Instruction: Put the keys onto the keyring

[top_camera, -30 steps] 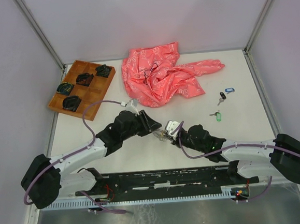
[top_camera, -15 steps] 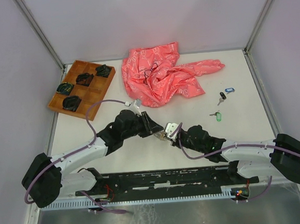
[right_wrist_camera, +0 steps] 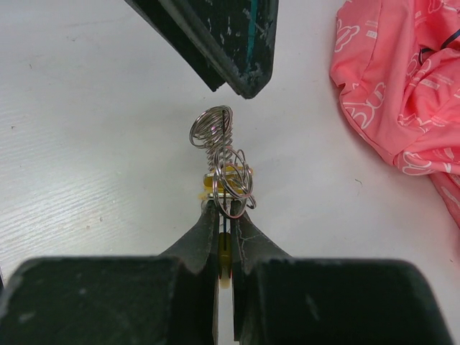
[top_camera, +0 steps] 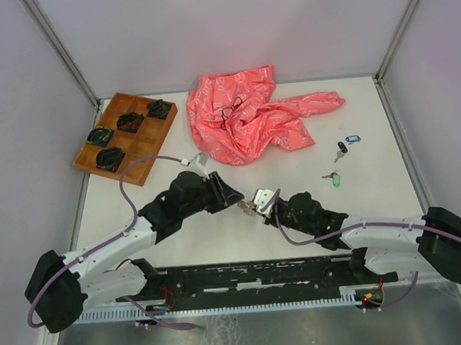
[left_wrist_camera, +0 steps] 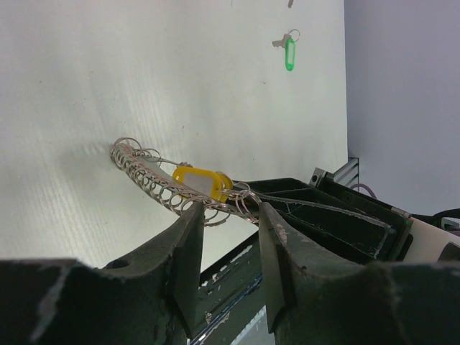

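- Right gripper (right_wrist_camera: 224, 207): jaws are clamped on the keyring (right_wrist_camera: 215, 133), with a yellow-tagged key (left_wrist_camera: 201, 183) on it.
- Keyring is held mid-counter (top_camera: 389, 152), nearer the near edge.
- Left gripper (left_wrist_camera: 230, 213): jaws are seen narrowly apart, empty, just beside the keyring.

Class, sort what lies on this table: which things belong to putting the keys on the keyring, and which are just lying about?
Belongs to the job: keyring, yellow-tagged key against it, green-tagged key, blue-tagged key, black-headed key.
Lying about: pink cloth, wooden tray, dark bundles in its compartments.
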